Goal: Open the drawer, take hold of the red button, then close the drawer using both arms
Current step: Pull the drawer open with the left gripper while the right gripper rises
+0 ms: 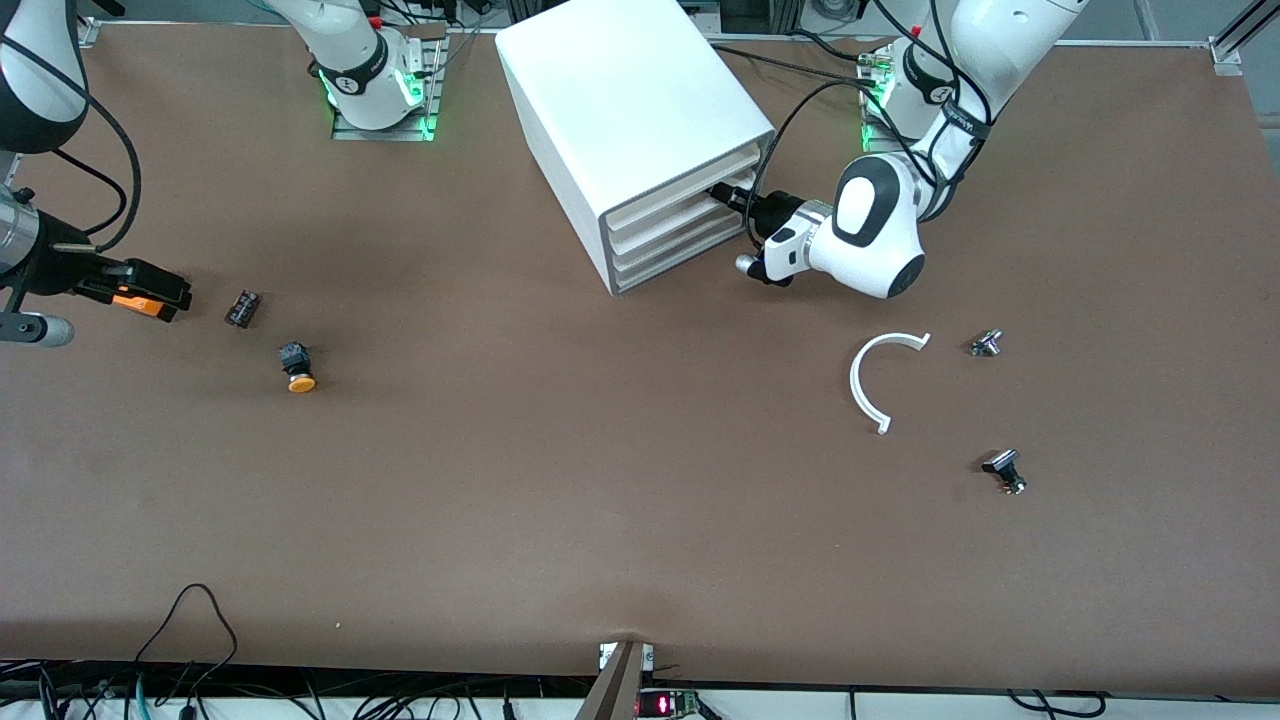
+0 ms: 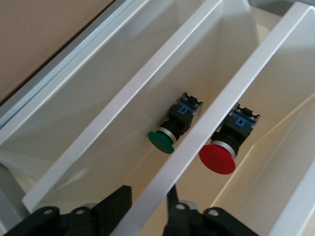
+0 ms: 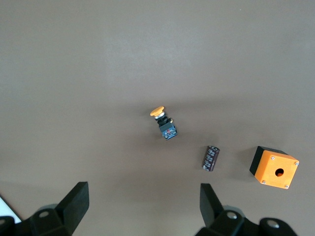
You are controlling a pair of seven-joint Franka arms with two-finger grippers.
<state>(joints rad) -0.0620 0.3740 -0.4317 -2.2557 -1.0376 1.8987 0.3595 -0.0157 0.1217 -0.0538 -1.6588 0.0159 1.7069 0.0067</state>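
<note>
The white cabinet (image 1: 620, 100) stands at the table's robot side, its stacked drawers facing the left arm. My left gripper (image 1: 728, 195) is at the drawer (image 1: 680, 215) fronts. In the left wrist view, the left gripper (image 2: 147, 194) has one black finger on each side of a drawer's white front rim (image 2: 197, 132), closing on it. The red button (image 2: 217, 158) lies in the drawer on one side of that rim, and a green-capped button (image 2: 162, 141) on the other side. My right gripper (image 1: 165, 295) (image 3: 145, 196) waits open over the table at the right arm's end.
Below the right gripper lie an orange box with a hole (image 3: 274, 167), a dark capacitor (image 1: 243, 308) and an orange-capped button (image 1: 298, 368). Toward the left arm's end lie a white curved strip (image 1: 868, 375) and two small metal parts (image 1: 987, 343) (image 1: 1005, 472).
</note>
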